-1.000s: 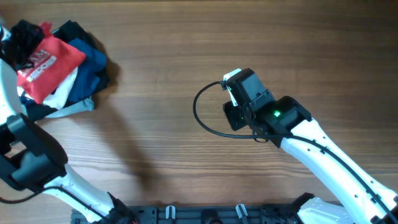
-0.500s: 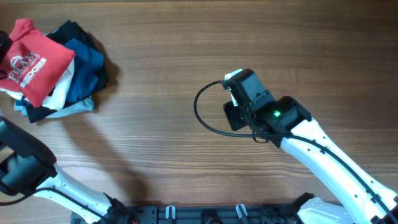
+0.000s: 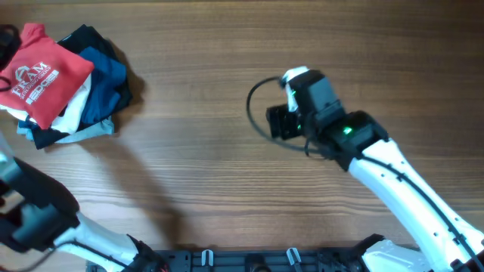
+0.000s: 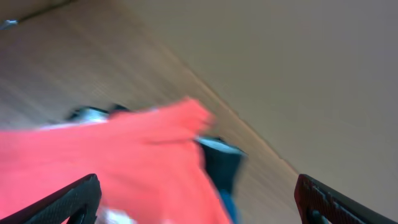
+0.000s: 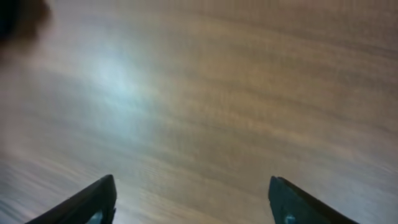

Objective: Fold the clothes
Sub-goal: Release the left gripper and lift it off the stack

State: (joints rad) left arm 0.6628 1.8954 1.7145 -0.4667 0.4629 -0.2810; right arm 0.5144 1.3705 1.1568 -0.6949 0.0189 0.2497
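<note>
The red T-shirt (image 3: 41,79) with white lettering lies folded on top of a pile of garments at the table's far left. It fills the lower left of the left wrist view (image 4: 124,162). My left gripper (image 4: 199,202) is open and empty, its fingers wide apart well above the shirt; in the overhead view it is almost off the left edge. My right gripper (image 3: 277,123) is open and empty over bare wood at the table's middle right, and its wide-apart fingers show in the right wrist view (image 5: 193,199).
Under the red shirt lie navy and blue folded garments (image 3: 106,75) and a white and grey one (image 3: 76,121). The wooden table (image 3: 197,166) stretches between the pile and the right arm. A black cable (image 3: 257,98) loops beside the right wrist.
My left gripper has let go of the red shirt, which now lies flat on the pile, and has drawn back to the left. My right gripper has shifted slightly toward the table's far side.
</note>
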